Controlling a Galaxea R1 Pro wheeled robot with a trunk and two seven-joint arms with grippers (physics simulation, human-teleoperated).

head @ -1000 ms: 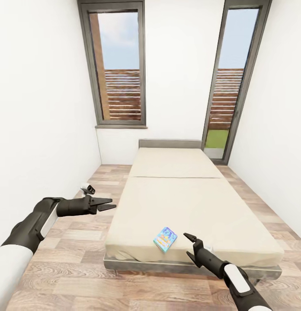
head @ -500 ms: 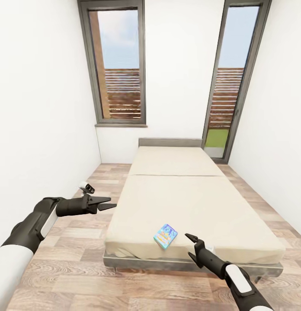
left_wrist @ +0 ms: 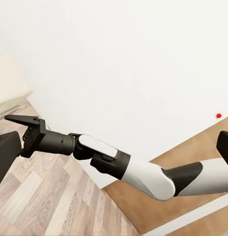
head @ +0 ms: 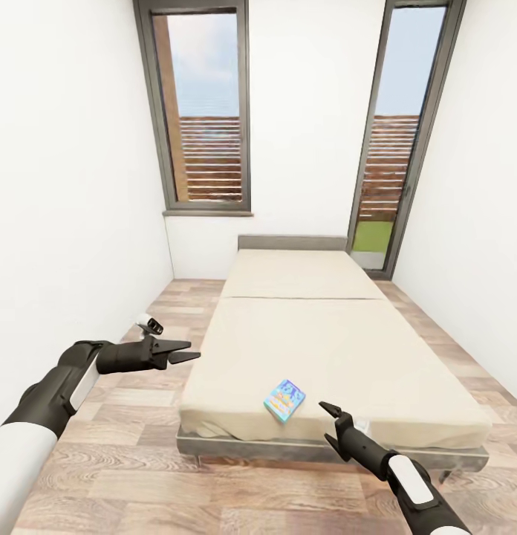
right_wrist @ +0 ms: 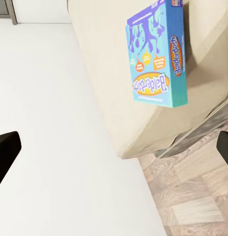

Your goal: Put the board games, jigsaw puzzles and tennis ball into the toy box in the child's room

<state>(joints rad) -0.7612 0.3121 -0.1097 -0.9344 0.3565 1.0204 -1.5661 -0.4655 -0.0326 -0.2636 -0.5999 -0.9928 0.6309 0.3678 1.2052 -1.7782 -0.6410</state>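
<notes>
The blue game (head: 284, 400) lies flat near the foot edge of the bed (head: 325, 349). My right tool (head: 329, 425) hovers just beside it, jaws apart, empty. My left tool (head: 180, 351) is spread open over the floor (head: 140, 446).

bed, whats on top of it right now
One small blue board game lies flat near the foot edge of the bed. The rest of the beige mattress is bare. Nothing is visibly hidden under covers.

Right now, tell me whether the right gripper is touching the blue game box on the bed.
Apart. In the head view, bare mattress shows between the open right gripper and the blue game box lying flat on the bed. The right wrist view shows the box ahead, untouched.
</notes>
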